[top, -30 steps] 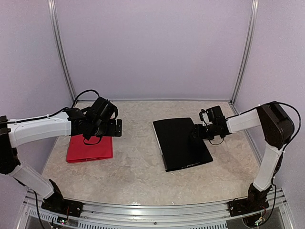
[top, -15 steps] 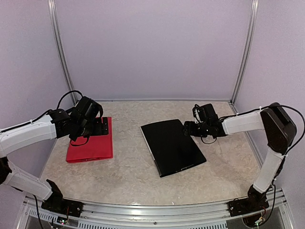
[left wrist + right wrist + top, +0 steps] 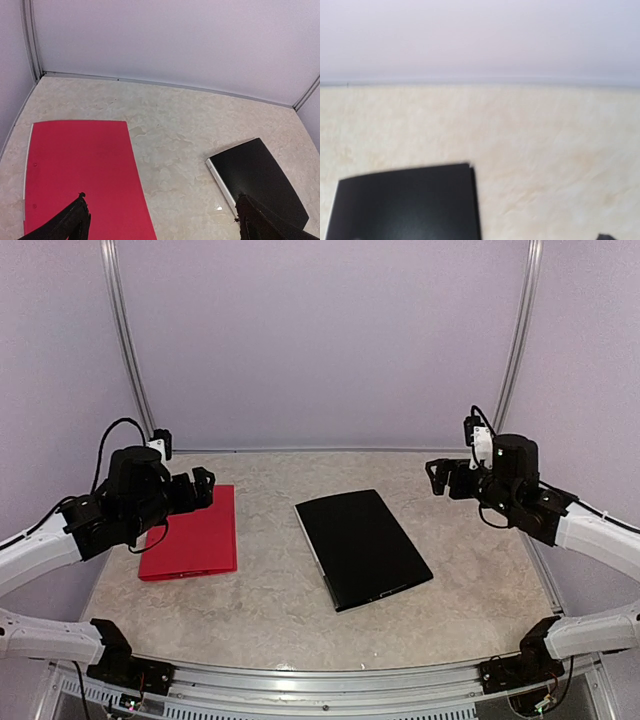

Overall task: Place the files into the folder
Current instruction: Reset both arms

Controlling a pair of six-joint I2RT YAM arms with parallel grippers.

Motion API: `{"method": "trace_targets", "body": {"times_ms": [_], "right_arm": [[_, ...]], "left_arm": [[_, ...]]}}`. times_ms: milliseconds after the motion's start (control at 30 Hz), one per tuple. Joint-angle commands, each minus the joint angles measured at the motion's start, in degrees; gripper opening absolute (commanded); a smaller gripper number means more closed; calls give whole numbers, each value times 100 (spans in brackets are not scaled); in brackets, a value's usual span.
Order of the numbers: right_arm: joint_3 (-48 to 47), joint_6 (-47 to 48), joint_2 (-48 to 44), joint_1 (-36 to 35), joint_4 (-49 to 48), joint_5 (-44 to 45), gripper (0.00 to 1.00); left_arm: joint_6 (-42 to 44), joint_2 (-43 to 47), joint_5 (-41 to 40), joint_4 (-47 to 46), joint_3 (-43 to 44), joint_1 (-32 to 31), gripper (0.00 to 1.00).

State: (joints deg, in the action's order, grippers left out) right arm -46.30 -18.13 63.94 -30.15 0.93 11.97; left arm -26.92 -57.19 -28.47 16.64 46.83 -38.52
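The black folder (image 3: pixel 362 548) lies shut mid-bench (image 3: pixel 270 610), with a thin white edge (image 3: pixel 219 181), which I take for the files, along its left side. Well left of it lies the red folder (image 3: pixel 195 540). There my left gripper (image 3: pixel 198 488) hovers, spread and empty. My right gripper (image 3: pixel 440 478) hangs to its right, also spread.

The red folder (image 3: pixel 190 545) below the left gripper (image 3: pixel 203 488) is plain crimson, with a thin white strip (image 3: pixel 28 165) down one long edge. The black folder (image 3: pixel 362 547), between the two grippers, is plain glossy black, with a pale white-grey band (image 3: pixel 220 181) along the long edge facing the left gripper. Left gripper and right gripper (image 3: pixel 440 478) are black; the left arm (image 3: pixel 30 550) and right arm (image 3: pixel 600 535) have white shells and black joints. The tabletop (image 3: pixel 280 600) is cream with mottled beige marbling, the walls (image 3: pixel 320 340) plain pale lilac, the corner posts (image 3: pixel 125 350) silver-grey
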Motion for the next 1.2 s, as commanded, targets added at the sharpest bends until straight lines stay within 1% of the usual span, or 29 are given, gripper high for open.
{"method": "trace_targets", "body": {"times_ms": [0, 100, 233, 300, 400, 567, 767, 900, 1167], "right_arm": [[308, 704, -730, -23, 119, 402, 99], [400, 984, -1047, -20, 146, 435, 99], [533, 1412, -1443, -18, 152, 561, 99], [587, 1583, -1671, -23, 113, 645, 99], [622, 1652, -1812, -23, -17, 589, 99], [735, 1660, -1753, -24, -75, 691, 99], [1006, 1642, -2019, -23, -386, 734, 99], [1047, 1675, -2139, -26, -370, 836, 99], [988, 1647, -2096, -27, -311, 836, 99]], "left_arm": [[922, 333, 708, -1425, -188, 36, 99], [1401, 198, 595, -1474, -128, -79, 99], [2026, 189, 437, -1885, -268, -294, 99], [2242, 291, 362, -2090, -353, -264, 99], [2491, 422, 621, -2315, -501, -112, 99], [2201, 541, 947, -2227, -587, 308, 99], [1957, 403, 1143, -2219, -604, 441, 99], [1828, 343, 1279, -2192, -618, 485, 99], [1784, 358, 1232, -2113, -626, 486, 99]]}}
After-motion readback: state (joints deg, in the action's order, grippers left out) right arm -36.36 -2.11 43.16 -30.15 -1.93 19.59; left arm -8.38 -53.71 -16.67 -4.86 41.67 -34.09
